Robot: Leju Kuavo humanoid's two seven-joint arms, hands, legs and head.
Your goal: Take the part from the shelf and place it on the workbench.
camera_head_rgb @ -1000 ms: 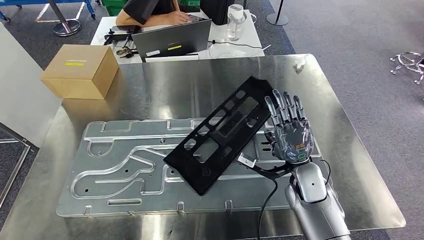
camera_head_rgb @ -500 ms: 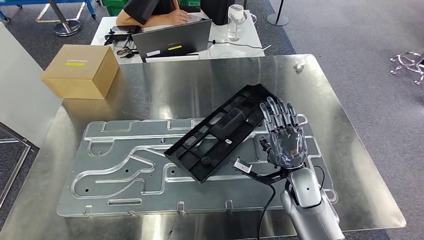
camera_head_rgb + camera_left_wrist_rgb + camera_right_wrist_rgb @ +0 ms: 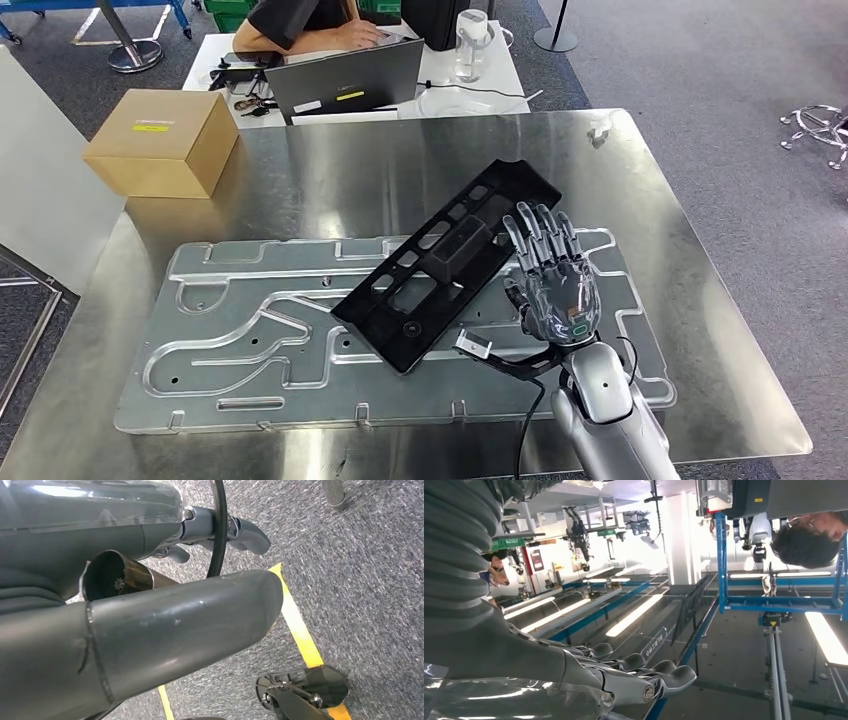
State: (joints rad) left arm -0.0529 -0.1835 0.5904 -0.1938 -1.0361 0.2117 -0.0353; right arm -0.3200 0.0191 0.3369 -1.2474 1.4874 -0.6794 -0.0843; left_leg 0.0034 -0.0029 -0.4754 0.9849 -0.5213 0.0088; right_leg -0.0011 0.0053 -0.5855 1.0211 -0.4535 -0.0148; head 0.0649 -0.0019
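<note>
In the head view the black part [image 3: 446, 264], a long flat frame with rectangular cut-outs, lies aslant in the middle of the frame, running from lower left to upper right. It rests on the embossed metal plate [image 3: 250, 330], and its upper right end reaches past the plate's edge over the bare steel workbench [image 3: 700, 300]. The right hand [image 3: 556, 282] sits just right of the part, palm down, fingers straight and spread, pointing toward the top of the frame; the fingertips are at or over the part's right edge, and whether they touch it cannot be told. It grasps nothing, the hand released. The silver right arm comes up from the lower edge, with a black cable and a small white connector [image 3: 473, 346] beside the wrist. In the right wrist view the right hand's fingers [image 3: 659, 672] are stretched out with nothing in them. The left wrist view shows the left hand [image 3: 175, 625] as a thick grey thumb over grey carpet [image 3: 360, 580] with a yellow line [image 3: 300, 630]; its other fingers are barely seen, but it is released. At the upper left of the head view a cardboard box [image 3: 160, 140] stands on the workbench. Beyond the top edge is a white table [image 3: 470, 85] with a laptop [image 3: 345, 78] and a clear jug [image 3: 470, 40], and a person [image 3: 300, 20] in a dark top sits at it.
</note>
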